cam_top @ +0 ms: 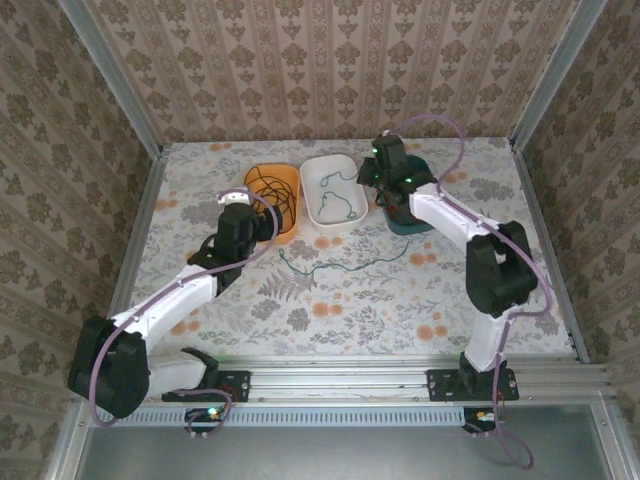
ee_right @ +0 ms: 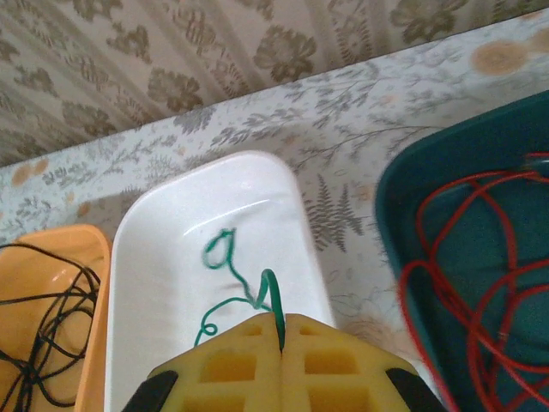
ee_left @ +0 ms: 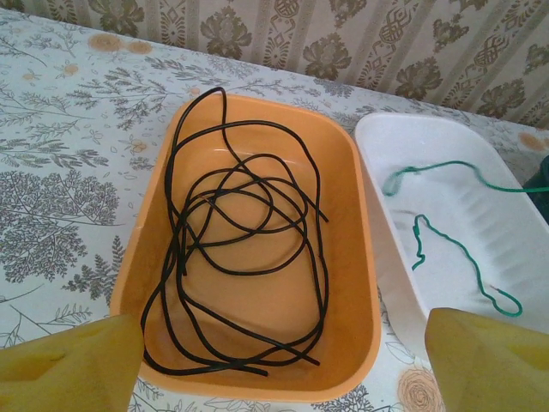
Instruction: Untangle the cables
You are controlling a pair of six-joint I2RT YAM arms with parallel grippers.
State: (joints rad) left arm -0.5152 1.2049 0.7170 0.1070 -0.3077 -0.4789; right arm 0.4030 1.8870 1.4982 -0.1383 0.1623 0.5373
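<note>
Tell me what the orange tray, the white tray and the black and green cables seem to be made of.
Orange tray: likely moulded plastic, smooth, semi-gloss; soft sheen on rounded rim.
White tray: likely plastic, glossier; bright highlights.
Black cable: flexible, probably rubber- or plastic-sheathed; loose loops, faint shine.
Green cable, pinched in the right pincer: thin, kinked, perhaps coated wire.

The left arm reaches forward from its base with a low elbow. The left gripper hangs with its fingers spread wide apart. The right arm stretches farther forward and angles inward. The right gripper has its fingers pressed together, pinching a green cable.
</note>
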